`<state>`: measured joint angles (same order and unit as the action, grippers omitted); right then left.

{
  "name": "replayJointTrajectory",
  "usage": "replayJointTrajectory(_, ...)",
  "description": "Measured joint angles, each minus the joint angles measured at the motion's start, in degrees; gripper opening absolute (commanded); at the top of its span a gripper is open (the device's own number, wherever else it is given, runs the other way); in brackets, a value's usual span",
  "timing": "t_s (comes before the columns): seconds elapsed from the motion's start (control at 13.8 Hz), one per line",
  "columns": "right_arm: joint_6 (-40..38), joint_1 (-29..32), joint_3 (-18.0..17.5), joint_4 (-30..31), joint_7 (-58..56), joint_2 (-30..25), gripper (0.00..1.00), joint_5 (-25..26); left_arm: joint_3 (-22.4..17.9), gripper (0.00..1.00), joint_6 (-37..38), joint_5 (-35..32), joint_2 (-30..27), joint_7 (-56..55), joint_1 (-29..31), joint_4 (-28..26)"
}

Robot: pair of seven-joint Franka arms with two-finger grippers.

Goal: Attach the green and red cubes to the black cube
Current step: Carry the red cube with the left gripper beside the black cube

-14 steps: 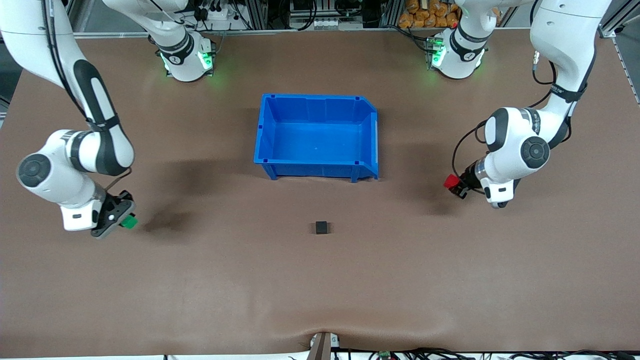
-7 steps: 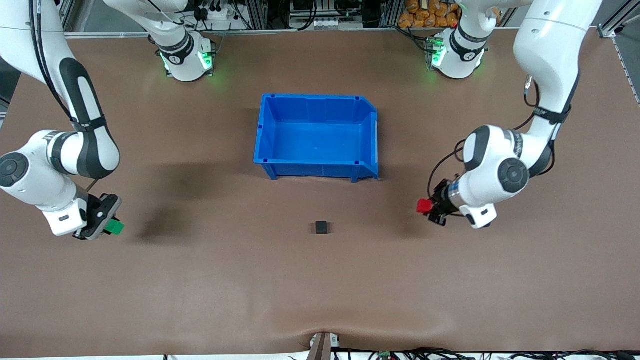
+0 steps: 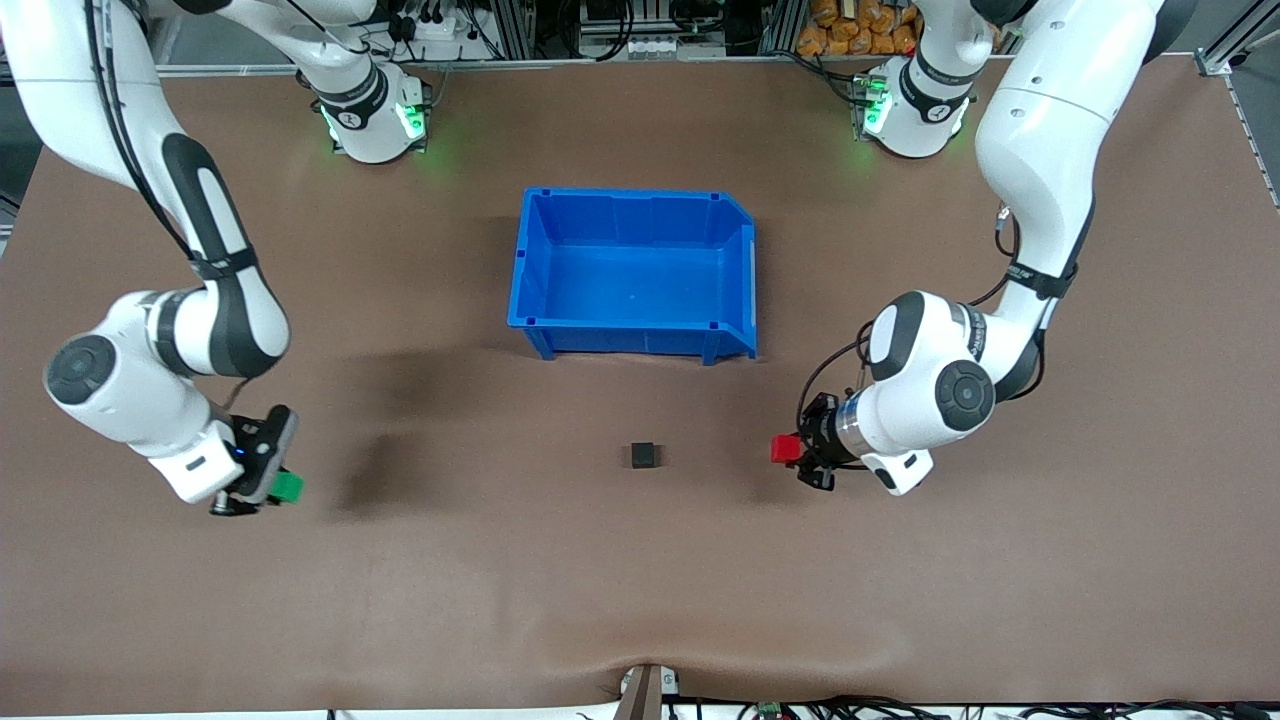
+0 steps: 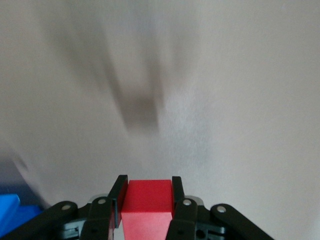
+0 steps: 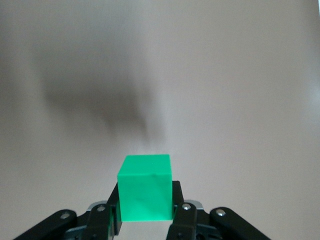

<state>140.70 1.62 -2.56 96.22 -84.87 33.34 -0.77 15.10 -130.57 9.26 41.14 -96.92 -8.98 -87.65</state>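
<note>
The small black cube (image 3: 643, 455) sits alone on the brown table, nearer the front camera than the blue bin. My left gripper (image 3: 790, 452) is shut on the red cube (image 3: 784, 448), held above the table beside the black cube, toward the left arm's end. In the left wrist view the red cube (image 4: 148, 207) fills the gap between the fingers (image 4: 117, 197), with a dark, blurred shadow ahead. My right gripper (image 3: 275, 488) is shut on the green cube (image 3: 286, 487), over the table toward the right arm's end. The green cube (image 5: 145, 187) sticks out past the fingertips.
An empty blue bin (image 3: 634, 272) stands mid-table, farther from the front camera than the black cube. The two arm bases (image 3: 370, 110) (image 3: 915, 105) stand along the table's back edge. Bare brown tabletop lies between each held cube and the black cube.
The left gripper has carried the red cube down the view and inward, close to the black cube. The right gripper shifted with the green cube, out and then back inward. The black cube stayed put.
</note>
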Motion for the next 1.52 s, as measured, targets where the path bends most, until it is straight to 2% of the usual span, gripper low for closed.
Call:
replayJointTrajectory(0.22, -0.6, -4.7, -0.5, -5.4, 2.0, 3.3, 0.00, -0.1, -0.1, 0.00, 0.0, 0.1, 3.9, -6.1, -3.9, 4.7)
replayJointTrajectory(0.58, -1.3, -13.7, -0.5, -8.0, 12.3, 4.8, 0.00, 0.0, -0.4, 0.00, 0.0, 0.1, 8.8, -10.0, -7.6, 9.0)
replayJointTrajectory(0.94, -1.2, -14.0, -0.1, -9.5, 12.5, 7.7, 0.00, 0.0, -4.5, 0.00, -0.1, 0.1, 11.7, -13.3, -13.6, 11.5)
replayJointTrajectory(1.52, -1.2, -14.1, -0.1, -9.7, 12.5, 8.0, 0.00, 0.0, -4.9, 0.00, -4.2, 0.1, 13.5, -17.3, -14.8, 13.0)
